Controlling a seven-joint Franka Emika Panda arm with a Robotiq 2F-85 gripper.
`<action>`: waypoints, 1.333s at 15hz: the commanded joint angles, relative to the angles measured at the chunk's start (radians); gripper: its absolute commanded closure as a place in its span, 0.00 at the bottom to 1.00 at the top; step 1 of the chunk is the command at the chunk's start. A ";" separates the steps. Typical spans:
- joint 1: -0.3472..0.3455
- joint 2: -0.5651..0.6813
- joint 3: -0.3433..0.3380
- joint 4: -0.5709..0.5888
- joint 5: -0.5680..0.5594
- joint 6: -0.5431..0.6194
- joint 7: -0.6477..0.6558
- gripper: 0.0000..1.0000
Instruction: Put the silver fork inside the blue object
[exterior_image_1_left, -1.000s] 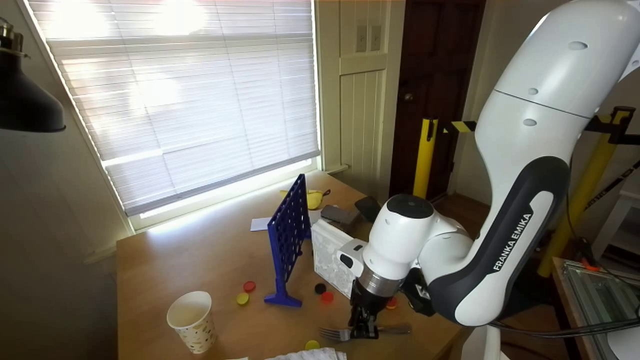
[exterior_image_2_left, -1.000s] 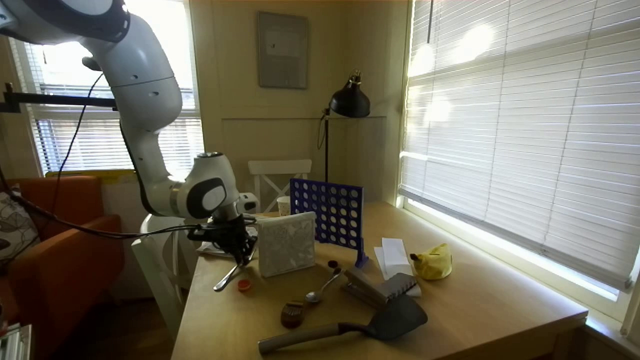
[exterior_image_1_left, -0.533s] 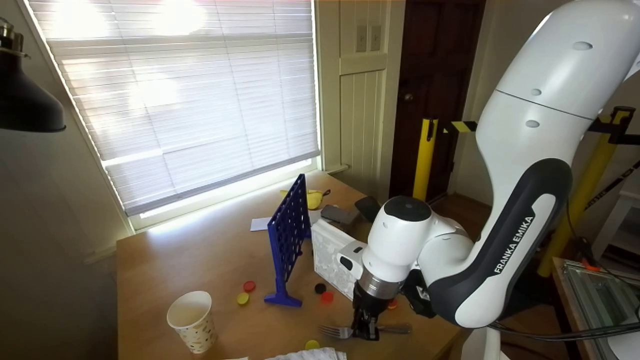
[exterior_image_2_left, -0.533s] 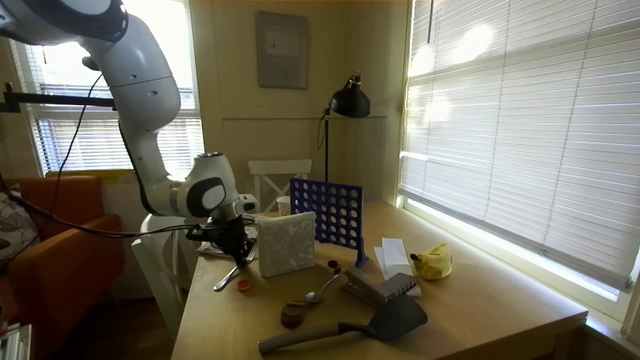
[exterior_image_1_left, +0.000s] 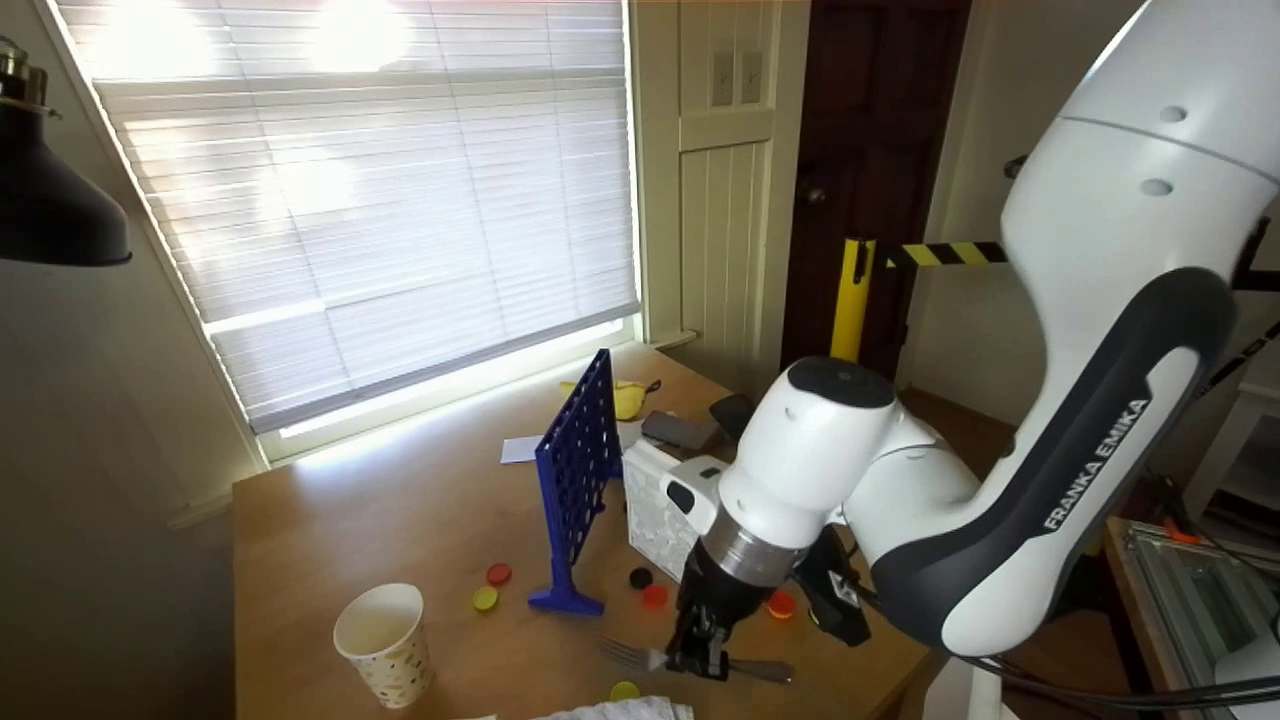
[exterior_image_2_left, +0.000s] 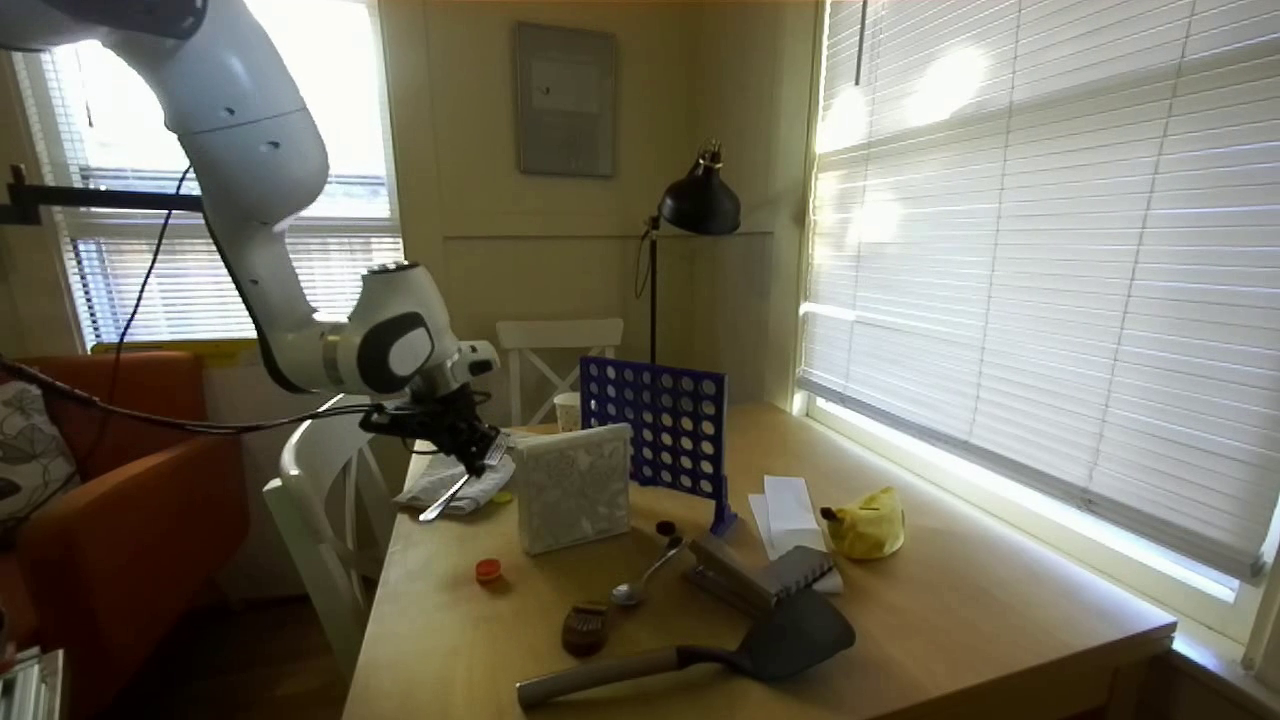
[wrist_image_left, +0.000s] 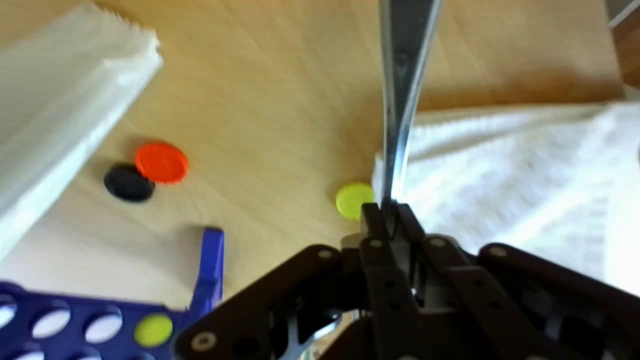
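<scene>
My gripper (wrist_image_left: 391, 215) is shut on the silver fork (wrist_image_left: 407, 60) near its middle and holds it above the table. In the wrist view the handle points away from the fingertips; the tines are hidden behind the gripper. The fork's handle (exterior_image_1_left: 762, 670) and tines show on either side of the gripper (exterior_image_1_left: 698, 658) in an exterior view. The fork (exterior_image_2_left: 443, 500) also shows tilted, tines higher than handle, at the gripper (exterior_image_2_left: 486, 463). The blue object (exterior_image_1_left: 578, 480), an upright grid panel, stands apart from the gripper. Its grid shows in both exterior views (exterior_image_2_left: 657, 420) and partly in the wrist view (wrist_image_left: 127, 305).
A white box (exterior_image_2_left: 575, 490) stands upright between gripper and blue panel. A white cloth (wrist_image_left: 500, 190) and a yellow disc (wrist_image_left: 352, 200) lie below the gripper. Red (wrist_image_left: 161, 162) and black (wrist_image_left: 129, 183) discs lie near the box. A paper cup (exterior_image_1_left: 385, 645), spoon (exterior_image_2_left: 628, 593) and spatula (exterior_image_2_left: 800, 635) are on the table.
My gripper has risen with the fork, which lay on the table before and is now off it. The arm has tilted and pulled back slightly. The blue panel has not moved.
</scene>
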 joint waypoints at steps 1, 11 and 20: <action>-0.011 -0.170 0.065 -0.048 0.029 0.083 0.017 0.98; -0.006 -0.246 -0.039 -0.004 0.028 0.592 -0.077 0.98; -0.149 -0.114 0.037 0.102 0.118 1.028 -0.137 0.98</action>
